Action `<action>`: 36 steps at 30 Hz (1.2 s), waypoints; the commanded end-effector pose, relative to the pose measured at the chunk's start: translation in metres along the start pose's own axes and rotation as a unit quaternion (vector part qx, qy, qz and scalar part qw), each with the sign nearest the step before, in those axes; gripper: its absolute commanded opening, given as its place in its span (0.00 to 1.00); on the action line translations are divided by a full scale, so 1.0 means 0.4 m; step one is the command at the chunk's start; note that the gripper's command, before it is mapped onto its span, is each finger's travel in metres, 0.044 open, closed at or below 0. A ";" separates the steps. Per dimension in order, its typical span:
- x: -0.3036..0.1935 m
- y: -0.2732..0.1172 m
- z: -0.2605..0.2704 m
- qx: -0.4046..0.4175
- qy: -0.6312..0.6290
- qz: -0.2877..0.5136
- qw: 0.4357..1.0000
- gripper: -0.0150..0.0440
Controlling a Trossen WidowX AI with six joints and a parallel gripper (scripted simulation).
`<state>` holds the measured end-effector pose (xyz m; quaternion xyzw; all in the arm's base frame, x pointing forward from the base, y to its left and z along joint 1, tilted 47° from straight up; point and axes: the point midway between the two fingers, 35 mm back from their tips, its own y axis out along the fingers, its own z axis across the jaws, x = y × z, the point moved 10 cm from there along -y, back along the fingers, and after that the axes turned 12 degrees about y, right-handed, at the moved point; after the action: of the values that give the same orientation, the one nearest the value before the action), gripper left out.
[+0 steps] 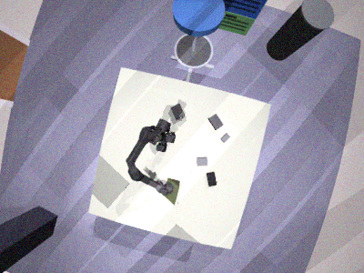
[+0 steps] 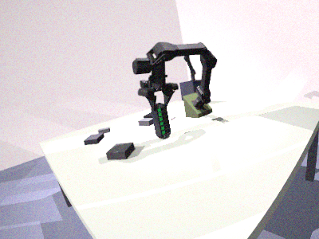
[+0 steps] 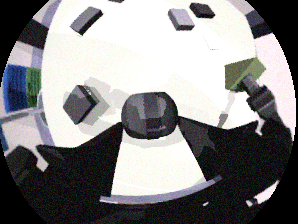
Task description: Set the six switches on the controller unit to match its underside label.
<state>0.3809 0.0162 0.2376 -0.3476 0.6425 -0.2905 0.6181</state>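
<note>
The dark grey controller unit (image 2: 163, 124) (image 3: 150, 115) stands steeply on end, its switch face towards the exterior camera, with a column of green patches. Which end of each rocker is pressed cannot be told. The wrist view shows its rounded upper end with paler bands; no label can be read. My gripper (image 2: 159, 105) (image 3: 150, 122) is shut on the unit's upper part, one finger on each side. Whether the unit's lower end touches the bench (image 1: 141, 209) (image 2: 179, 187) is unclear. In the top view the arm hides the unit.
A dark block (image 1: 177, 112) (image 2: 120, 151) (image 3: 79, 105) lies near the unit. A grey block (image 1: 215, 121) (image 2: 94, 139) (image 3: 86, 20), a light grey block (image 1: 202, 161) (image 3: 181, 19) and a black block (image 1: 211, 178) (image 3: 202, 10) lie farther off. An olive block (image 1: 175, 197) (image 2: 192, 107) (image 3: 237, 75) is by the arm's base.
</note>
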 end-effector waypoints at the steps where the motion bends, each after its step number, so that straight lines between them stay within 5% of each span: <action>1: -0.017 0.006 -0.001 -0.004 -0.002 0.012 1.000 0.83; 36: -0.062 0.006 -0.011 -0.013 -0.002 0.052 0.999 0.83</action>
<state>0.3770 0.0297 0.2498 -0.3227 0.6593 -0.2589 0.6278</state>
